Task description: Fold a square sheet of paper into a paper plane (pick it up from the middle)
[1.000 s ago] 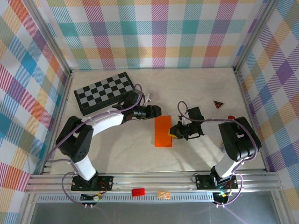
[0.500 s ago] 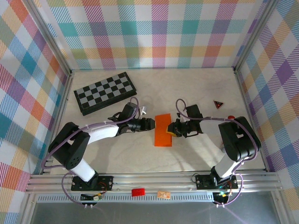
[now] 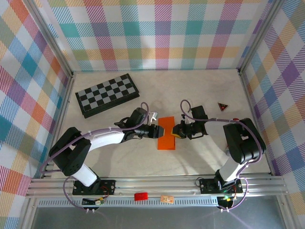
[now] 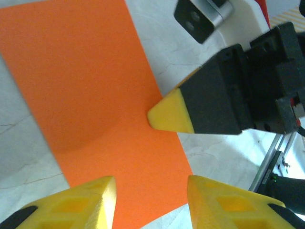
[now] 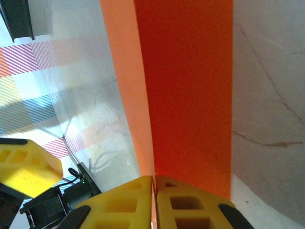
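The square sheet of paper [image 3: 167,140], folded to a narrow rectangle, lies mid-table between the arms. The right gripper [image 5: 153,191] has its jaws closed on the right edge, with one layer lifted; whether both layers are pinched is unclear. The left gripper [image 4: 150,200] is parted and empty over the left edge. Risk: if the right pulls before the left clamps, the sheet could slide, skewing the crease.

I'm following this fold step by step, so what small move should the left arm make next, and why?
Probably move the left gripper toward the paper's front end. It is open over the paper, while the right gripper is shut on the paper's edge, so one side is held and the rest lies loose.
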Tool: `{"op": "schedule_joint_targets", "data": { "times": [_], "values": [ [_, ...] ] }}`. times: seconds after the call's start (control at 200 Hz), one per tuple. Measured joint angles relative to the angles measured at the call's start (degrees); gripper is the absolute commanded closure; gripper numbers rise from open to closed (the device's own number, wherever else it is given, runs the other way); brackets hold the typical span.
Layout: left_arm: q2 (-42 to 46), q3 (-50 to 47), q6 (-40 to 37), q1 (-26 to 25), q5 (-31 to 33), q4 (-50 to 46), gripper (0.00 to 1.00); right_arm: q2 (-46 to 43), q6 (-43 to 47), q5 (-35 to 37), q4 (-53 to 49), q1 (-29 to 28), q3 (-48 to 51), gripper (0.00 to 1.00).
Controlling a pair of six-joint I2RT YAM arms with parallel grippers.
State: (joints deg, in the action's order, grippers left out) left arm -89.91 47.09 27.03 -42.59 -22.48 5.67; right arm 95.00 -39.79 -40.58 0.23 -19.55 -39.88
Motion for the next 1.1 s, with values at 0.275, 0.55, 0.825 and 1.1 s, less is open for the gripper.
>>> {"op": "schedule_joint_targets", "data": {
  "times": [0.275, 0.55, 0.825, 1.1],
  "values": [
    [1.9, 0.0, -6.1, -9.1, 13.9, -3.1, 0.47, 0.1, -0.1, -0.5, 0.0, 0.1, 0.0, 0.93],
    [0.9, 3.5, -18.3, -25.1, 34.1, -10.2, 0.23, 0.2, -0.7, -0.4, 0.1, 0.4, 0.0, 0.93],
    [-9.8, 10.4, -25.6, -33.8, 50.7, -13.6, 0.14, 0.2, -1.6, -0.5, 0.2, 0.4, 0.0, 0.92],
    [-14.4, 12.7, -28.2, -35.0, 62.7, -16.1, 0.15, 0.2, -1.8, -0.8, 0.3, 0.4, 0.0, 0.92]
  ]
}}
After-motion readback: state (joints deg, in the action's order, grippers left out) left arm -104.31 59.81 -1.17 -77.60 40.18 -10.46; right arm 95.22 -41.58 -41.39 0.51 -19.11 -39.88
